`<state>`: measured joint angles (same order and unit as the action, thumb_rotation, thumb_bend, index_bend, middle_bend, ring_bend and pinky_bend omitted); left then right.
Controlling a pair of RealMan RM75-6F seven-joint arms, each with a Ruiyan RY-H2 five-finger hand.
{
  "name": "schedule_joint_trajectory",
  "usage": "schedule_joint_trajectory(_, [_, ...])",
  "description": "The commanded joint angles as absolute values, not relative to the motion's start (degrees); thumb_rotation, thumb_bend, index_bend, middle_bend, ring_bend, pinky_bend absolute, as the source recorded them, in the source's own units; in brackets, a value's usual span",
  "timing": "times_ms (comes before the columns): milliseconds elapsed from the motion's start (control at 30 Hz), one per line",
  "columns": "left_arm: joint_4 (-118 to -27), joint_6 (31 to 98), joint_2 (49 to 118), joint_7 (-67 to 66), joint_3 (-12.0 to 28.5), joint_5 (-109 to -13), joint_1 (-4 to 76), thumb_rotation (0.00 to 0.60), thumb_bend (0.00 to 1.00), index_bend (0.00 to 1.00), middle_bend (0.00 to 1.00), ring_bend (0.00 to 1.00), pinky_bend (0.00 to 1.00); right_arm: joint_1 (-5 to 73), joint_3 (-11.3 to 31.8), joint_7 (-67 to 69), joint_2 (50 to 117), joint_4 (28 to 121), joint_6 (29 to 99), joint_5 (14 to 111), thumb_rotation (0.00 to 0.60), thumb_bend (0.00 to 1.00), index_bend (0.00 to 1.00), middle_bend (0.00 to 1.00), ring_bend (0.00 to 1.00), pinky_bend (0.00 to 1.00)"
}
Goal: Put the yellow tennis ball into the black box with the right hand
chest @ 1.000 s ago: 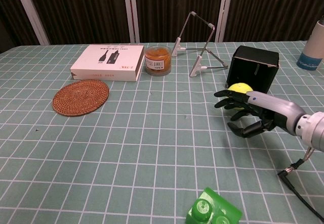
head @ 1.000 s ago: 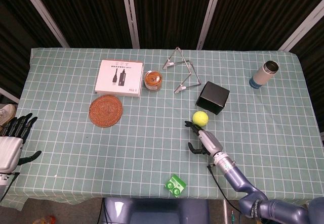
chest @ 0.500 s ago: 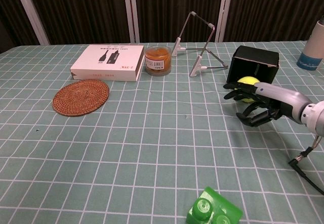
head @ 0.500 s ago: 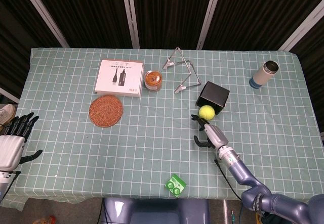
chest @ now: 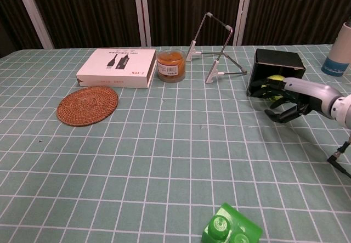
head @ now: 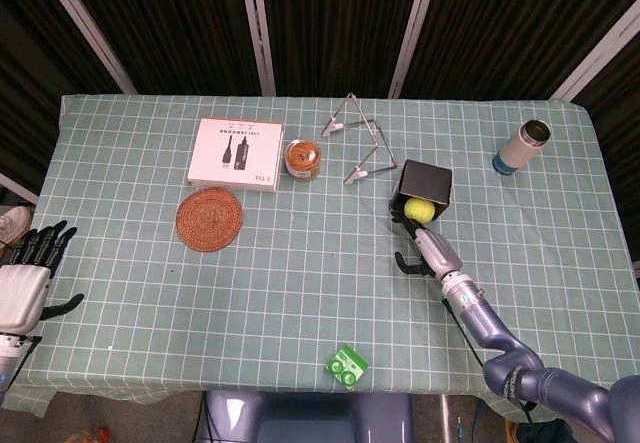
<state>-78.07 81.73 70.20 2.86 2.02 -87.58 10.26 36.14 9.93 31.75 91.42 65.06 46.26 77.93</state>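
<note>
The yellow tennis ball (head: 420, 208) is seen in the open mouth of the black box (head: 424, 186), which lies on its side on the tabletop (head: 300, 293) with the opening turned toward the robot. In the chest view the ball (chest: 274, 80) shows just inside the box (chest: 277, 67), partly hidden behind dark fingers (chest: 267, 91). The right hand (head: 427, 247) is stretched out flat toward the box, its fingertips at the opening and touching or nearly touching the ball; which of the two cannot be told. Nothing is gripped by this hand; its fingers are extended and slightly spread, with the thumb (chest: 282, 116) curled beneath. The left hand (head: 25, 283) is held at the left edge of the tabletop, well apart from everything, its fingers apart and nothing held in them.

Behind the box a folding metal stand (head: 360, 143) is set, and beside that a small jar (head: 302, 157) with amber contents. A white flat carton (head: 236, 153) lies to the left of the jar, and a round woven coaster (head: 209, 218) is placed just in front of the carton. A steel bottle (head: 520, 146) stands upright near the far right corner. A green plastic piece (head: 346, 366) lies near the front edge. The tabletop is covered with a green checked cloth.
</note>
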Motion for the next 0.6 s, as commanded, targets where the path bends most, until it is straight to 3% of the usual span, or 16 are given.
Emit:
schedule_joint_trajectory(33, [-78.0,81.6,70.3,2.8,2.1,-87.4,10.3,0.600,0.12,0.00,0.01,0.04,0.06,36.4,10.0,32.0,91.2,64.5,46.0,77.7,0.600,0.57,0.00,0.14,0.09,0.15])
schedule_joint_trajectory(300, [-77.9,81.6,70.3,2.8,2.1,-87.3,10.3,0.600,0.12,0.00,0.01,0.04,0.06,36.7,10.0,31.9,90.8,63.8,46.3,77.7,0.600,0.57,0.00,0.13,0.07,0.14])
schedule_joint_trajectory(467, [-77.8,81.6,70.3,2.8,2.1,-87.2,10.3,0.600,0.12,0.00,0.01,0.04,0.06,37.0,9.6,30.2,90.7,63.5,46.8,78.3,0.600,0.57,0.00,0.10,0.01,0.02])
schedule_joint_trajectory(600, [-77.8,81.4,70.4,2.7,2.0,-87.1,10.4,0.600,0.12,0.00,0.01,0.04,0.06,37.8,9.2,30.7,90.1,63.1,45.4,78.7,0.600,0.57,0.00,0.06,0.00,0.00])
